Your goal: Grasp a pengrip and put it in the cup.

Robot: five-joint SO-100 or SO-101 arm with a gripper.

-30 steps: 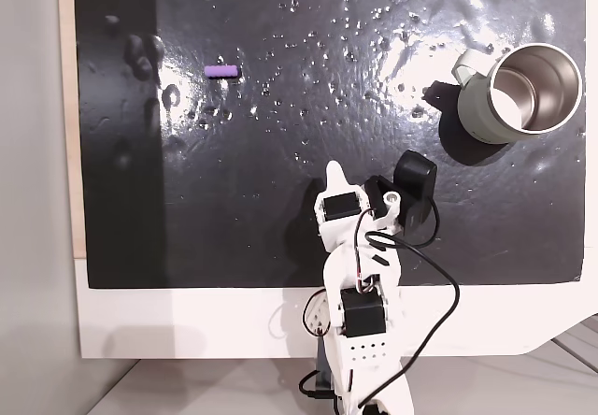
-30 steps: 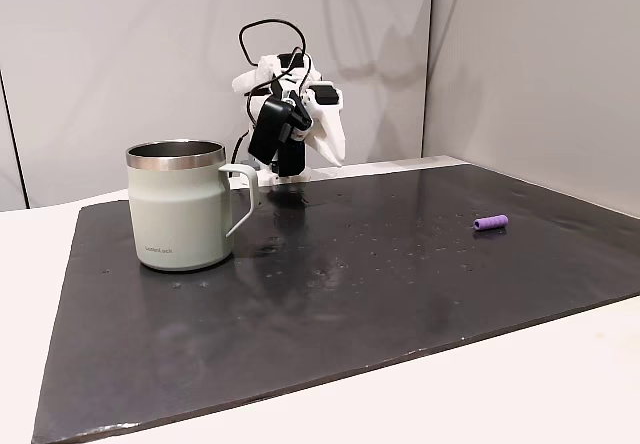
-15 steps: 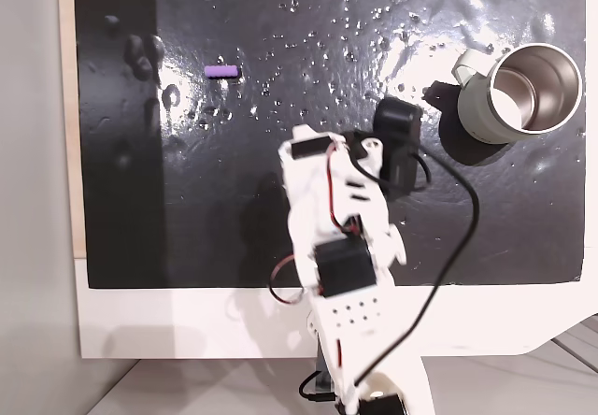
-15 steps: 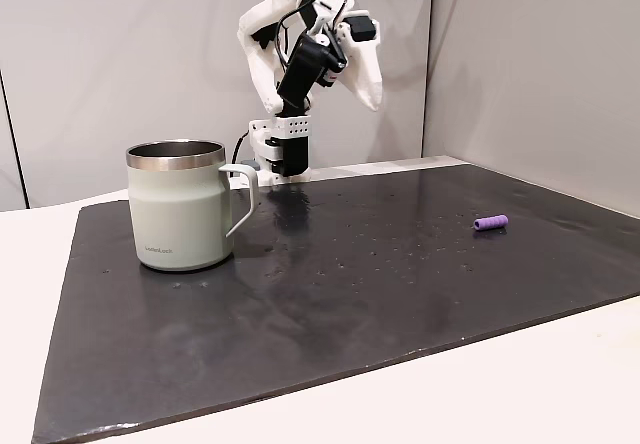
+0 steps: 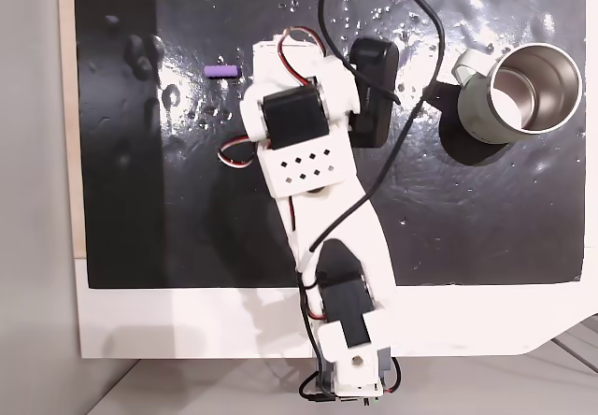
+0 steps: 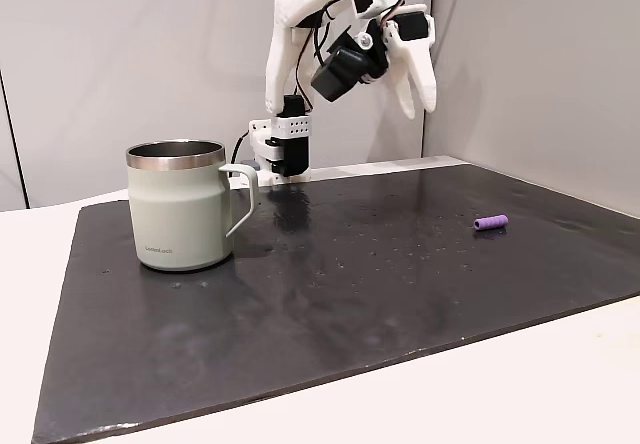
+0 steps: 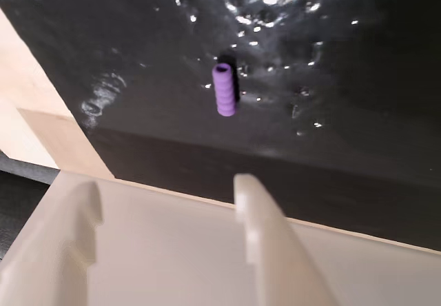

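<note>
The pengrip (image 5: 221, 71) lies on its side on a glossy black mat (image 5: 486, 209), toward the upper left in a fixed view from above, and far right in a fixed view from the side (image 6: 490, 223). In the wrist view it is a small ribbed purple tube (image 7: 223, 89) with its open end turned toward the camera, alone on the mat and touching nothing. The fingers (image 7: 165, 240) sit at the bottom of that view, set apart with nothing between them, well short of the pengrip. From the side the gripper (image 6: 412, 84) hangs high above the mat, pointing down, between the pengrip and the cup.

The cup (image 6: 185, 204) stands upright at the opposite side of the mat, well apart from the pengrip, its handle facing the middle of the mat; from above its steel inside (image 5: 523, 88) shows bare.

The mat is speckled with bright glints and covers most of a pale worktop (image 6: 520, 384), whose bare edge shows around it. Plain light-grey wall panels (image 6: 120, 54) stand behind.
</note>
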